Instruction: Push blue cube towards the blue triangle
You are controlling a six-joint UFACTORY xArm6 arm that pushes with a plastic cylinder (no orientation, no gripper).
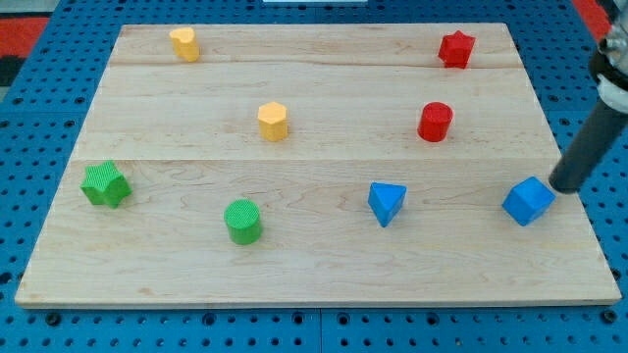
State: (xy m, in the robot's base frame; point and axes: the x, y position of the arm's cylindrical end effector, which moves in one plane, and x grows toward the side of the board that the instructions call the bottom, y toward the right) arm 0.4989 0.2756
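The blue cube (527, 201) sits near the board's right edge, low in the view. The blue triangle (386, 202) lies to its left, at about the same height, with a wide gap between them. My tip (562, 186) is the lower end of the dark rod coming in from the view's upper right. It stands just right of the blue cube's upper right corner, touching it or very close to it.
The wooden board (314, 275) also carries a red cylinder (435, 122), a red star (455, 48), a yellow block (273, 121), another yellow block (183, 43), a green cylinder (242, 221) and a green star (105, 184).
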